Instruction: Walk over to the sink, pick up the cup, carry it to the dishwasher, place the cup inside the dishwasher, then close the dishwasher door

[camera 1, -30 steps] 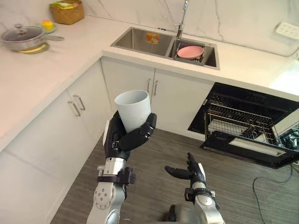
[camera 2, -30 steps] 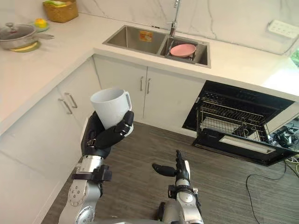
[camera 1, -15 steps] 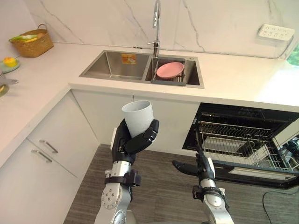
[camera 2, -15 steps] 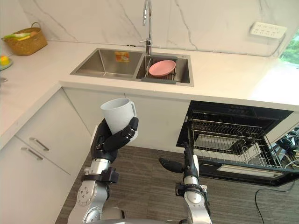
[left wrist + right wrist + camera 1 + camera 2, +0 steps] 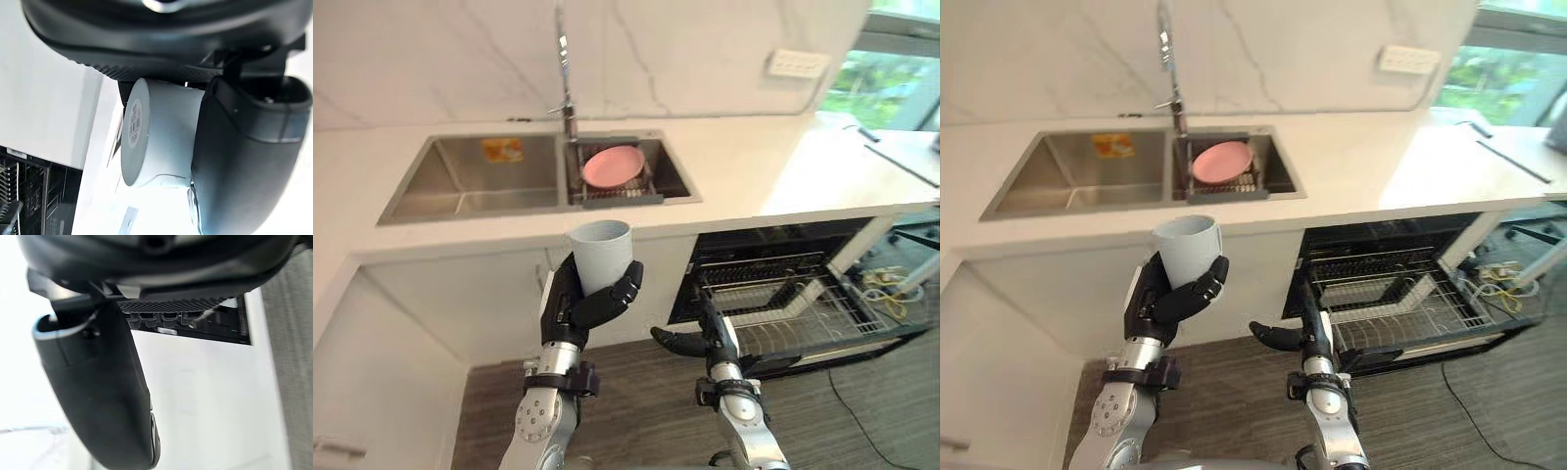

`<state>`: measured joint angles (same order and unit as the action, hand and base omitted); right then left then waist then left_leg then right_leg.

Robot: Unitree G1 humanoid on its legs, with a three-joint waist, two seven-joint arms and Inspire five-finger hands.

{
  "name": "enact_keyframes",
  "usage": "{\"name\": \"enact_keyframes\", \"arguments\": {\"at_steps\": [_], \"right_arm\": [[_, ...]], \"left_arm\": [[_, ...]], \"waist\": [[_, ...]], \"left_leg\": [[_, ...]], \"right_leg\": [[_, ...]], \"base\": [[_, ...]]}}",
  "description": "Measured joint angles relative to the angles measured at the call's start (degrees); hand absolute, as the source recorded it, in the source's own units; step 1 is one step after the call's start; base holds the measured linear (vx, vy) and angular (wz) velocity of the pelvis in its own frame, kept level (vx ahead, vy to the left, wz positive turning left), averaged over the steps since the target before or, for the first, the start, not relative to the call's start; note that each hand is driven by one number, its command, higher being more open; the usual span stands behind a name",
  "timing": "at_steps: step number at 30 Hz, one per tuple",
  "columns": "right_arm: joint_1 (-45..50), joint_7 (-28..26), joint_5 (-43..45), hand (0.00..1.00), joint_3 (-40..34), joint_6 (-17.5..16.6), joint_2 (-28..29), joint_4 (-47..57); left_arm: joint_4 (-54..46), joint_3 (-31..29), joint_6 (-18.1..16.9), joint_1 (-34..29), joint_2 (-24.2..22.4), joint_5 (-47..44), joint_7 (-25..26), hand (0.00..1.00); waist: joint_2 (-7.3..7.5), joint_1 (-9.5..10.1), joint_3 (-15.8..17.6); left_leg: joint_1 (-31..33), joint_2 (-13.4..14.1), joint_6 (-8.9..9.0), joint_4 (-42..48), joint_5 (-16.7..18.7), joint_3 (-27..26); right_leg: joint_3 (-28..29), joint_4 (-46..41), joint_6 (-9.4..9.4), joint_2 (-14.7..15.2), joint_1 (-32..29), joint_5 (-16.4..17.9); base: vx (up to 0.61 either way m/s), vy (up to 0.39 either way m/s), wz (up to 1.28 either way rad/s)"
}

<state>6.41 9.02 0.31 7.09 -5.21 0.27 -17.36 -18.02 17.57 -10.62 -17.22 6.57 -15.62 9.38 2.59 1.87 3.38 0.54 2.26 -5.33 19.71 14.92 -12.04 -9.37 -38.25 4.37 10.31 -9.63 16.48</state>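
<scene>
Your left robot hand is gripping the cup upright, curled around it. Your right robot hand is hovering empty, loosely spread, with the dishwasher standing open beyond it.

Count:
- white cup: one
- pink plate: one
- faucet: one
- steel sink: one, two basins
- orange sticker on basin wall: one
- dishwasher: one
- wire rack in dishwasher: one seen
- wall socket strip: one
- window: one
- robot hands: two, left hand and right hand
</scene>
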Motion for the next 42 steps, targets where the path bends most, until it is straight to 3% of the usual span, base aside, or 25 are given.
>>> {"name": "enact_keyframes", "arguments": {"at_steps": [3, 4, 5, 7, 11, 12, 14, 15, 17, 20, 21, 22, 23, 25, 28, 37, 42], "right_arm": [[-2.1, -0.3, -0.2, 1.0, 0.7, -0.1, 0.0, 2.4], [-2.8, -0.2, -0.5, 1.0, 0.7, -0.6, 0.0, 3.5], [-2.9, -0.1, -0.5, 1.0, 0.5, -0.8, -0.9, 4.5], [-2.7, 0.2, -0.5, 1.0, 0.4, -0.9, -2.5, 6.1], [1.0, 0.7, -0.5, 1.0, -0.8, -0.9, -3.2, 10.4], [2.0, 0.8, -0.5, 1.0, -0.7, -0.9, -3.3, 12.1], [3.2, 0.9, -0.5, 1.0, -0.1, -1.2, -3.6, 15.9], [3.1, 0.8, -0.4, 1.0, 0.2, -2.1, -3.5, 17.4], [2.2, 0.8, -0.4, 1.0, 0.2, -3.2, -3.3, 18.5], [1.1, 0.8, -0.3, 1.0, 0.2, -3.3, -3.4, 18.3], [0.9, 0.8, -0.2, 1.0, 0.1, -3.3, -3.7, 18.3], [1.0, 0.8, -0.2, 1.0, 0.2, -3.4, -4.0, 17.9], [1.3, 0.8, 0.1, 1.0, 0.4, -3.4, -3.3, 17.4], [1.4, 0.5, 0.1, 1.0, 0.7, -3.4, -3.0, 17.5], [1.7, -0.8, 0.1, 1.0, 1.4, -3.4, -2.8, 17.6], [3.2, -2.4, 3.1, 1.0, 2.6, -3.4, -2.0, 20.4], [3.1, -3.3, 6.1, 1.0, 3.6, -4.2, -2.5, 23.6]], "left_arm": [[0.8, -1.5, -0.2, 0.1, 0.1, 0.0, 0.4, 0.0], [1.7, -2.5, -0.2, 0.2, 0.1, 0.0, 0.5, 0.0], [4.2, -2.5, -0.1, 1.1, -0.4, 0.1, 0.8, 0.0], [5.2, -2.5, 0.0, 1.2, -1.2, 1.2, 0.8, 0.0], [5.2, -2.3, 0.0, 2.9, -2.0, 2.3, 0.6, 0.0], [5.2, -2.5, -0.1, 3.0, -2.4, 2.3, 0.7, 0.0], [4.9, -2.9, -0.1, 3.0, -3.1, 2.3, 0.8, 0.0], [4.5, -3.1, -0.2, 2.9, -3.1, 2.3, 0.8, 0.0], [4.1, -3.1, -0.4, 3.1, -3.4, 2.4, 0.9, 0.0], [4.1, -3.3, -0.4, 3.1, -3.4, 2.4, 1.6, 0.0], [4.1, -3.5, -0.4, 3.1, -3.5, 2.9, 1.9, 0.0], [4.1, -3.7, -0.4, 3.1, -3.6, 3.6, 2.2, 0.0], [4.0, -3.8, -0.4, 3.2, -2.6, 3.9, 2.7, 0.0], [3.9, -3.7, -0.4, 3.6, -2.1, 3.9, 3.2, 0.0], [3.4, -3.6, -0.4, 3.5, -2.0, 4.0, 3.3, 0.0], [0.6, -3.7, -0.6, 4.1, -0.8, 8.1, 4.5, 0.0], [2.3, -5.7, -0.6, 7.5, 0.1, 10.7, 6.4, 0.0]], "waist": [[0.03, -0.82, 0.0], [0.66, -1.58, -0.2], [-0.45, -2.62, 0.1], [-1.87, -2.7, 0.3], [-2.44, -3.14, 0.6], [-2.96, -3.04, 1.2], [-4.5, -2.42, 2.1], [-4.89, -1.66, 2.0], [-4.49, -1.04, 2.2], [-3.94, -1.03, 2.7], [-4.29, -1.03, 2.6], [-4.42, -0.78, 2.8], [-2.99, -1.12, 2.8], [-1.88, -1.2, 2.8], [-1.73, -1.13, 2.7], [-1.5, -1.6, 2.4], [-1.58, -1.74, 1.5]], "left_leg": [[-1.3, 2.2, 1.19, -1.7, 0.2, -3.7], [-1.7, 2.4, 1.85, -1.4, 0.5, -4.9], [-2.3, 3.1, 2.94, -1.1, 1.2, -4.4], [-3.5, 4.7, 3.66, -2.3, 1.0, -3.8], [-4.4, 7.4, 5.51, 1.8, 1.0, -2.8], [-3.2, 8.9, 5.74, 8.7, 1.0, -2.5], [-0.2, 11.5, 7.82, 20.2, -0.4, -1.5], [2.3, 11.2, 8.37, 23.4, 1.3, 1.0], [5.7, 7.9, 7.79, 19.2, 4.8, 4.8], [8.4, 3.8, 8.15, 8.9, 4.3, 10.5], [8.6, 2.6, 8.34, 2.5, 1.2, 13.3], [7.2, 2.5, 7.3, -0.3, -6.4, 13.4], [5.6, 1.5, 7.03, -1.6, -6.9, 12.6], [4.1, 0.1, 6.3, -3.6, -7.4, 11.5], [0.6, -1.8, 5.15, -7.6, -8.2, 10.4], [-2.8, -2.1, 5.37, -13.0, -10.2, 9.5], [-3.3, -1.5, 5.44, -14.0, -10.3, 7.8]], "right_leg": [[-9.2, 9.0, -1.8, -0.2, -2.1, -0.8], [-10.8, 15.9, -3.33, -1.3, -2.0, -5.7], [-10.4, 18.9, -4.36, -3.2, -0.3, -10.5], [-8.9, 22.8, -5.32, -6.2, 1.7, -11.9], [-7.8, 27.5, -5.88, -9.7, 5.8, -12.1], [-6.8, 29.4, -6.14, -10.8, 8.6, -12.4], [-4.6, 31.6, -6.65, -12.3, 11.9, -12.5], [-2.8, 32.4, -7.58, -12.5, 12.2, -11.9], [-0.3, 32.6, -7.5, -11.4, 12.2, -11.8], [1.9, 32.2, -5.64, -9.5, 12.6, -12.1], [3.1, 31.8, -4.65, -9.1, 12.7, -11.8], [4.5, 31.3, -3.53, -9.2, 13.2, -11.1], [5.0, 31.3, -3.09, -8.1, 13.9, -10.8], [5.6, 31.4, -2.64, -6.4, 14.1, -10.5], [6.2, 32.4, -1.78, -4.8, 15.6, -10.0], [7.3, 34.5, -1.17, -4.6, 16.8, -10.5], [8.8, 35.8, -1.26, -5.5, 16.8, -11.6]], "base": [[0.11, -0.061, -0.81], [0.16, -0.12, -0.48], [0.22, -0.12, -0.42], [0.19, -0.081, -0.49], [0.16, -0.103, -0.31], [0.15, -0.053, -0.46], [0.14, -0.002, -0.6], [0.17, 0.077, -0.69], [0.16, 0.087, -0.64], [0.13, 0.13, -0.45], [0.16, 0.214, -0.56], [0.24, 0.272, -0.52], [0.2, 0.23, -0.29], [0.14, 0.158, -0.13], [0.08, 0.094, -0.11], [0.02, -0.004, -0.07], [0.0, -0.024, -0.17]]}}
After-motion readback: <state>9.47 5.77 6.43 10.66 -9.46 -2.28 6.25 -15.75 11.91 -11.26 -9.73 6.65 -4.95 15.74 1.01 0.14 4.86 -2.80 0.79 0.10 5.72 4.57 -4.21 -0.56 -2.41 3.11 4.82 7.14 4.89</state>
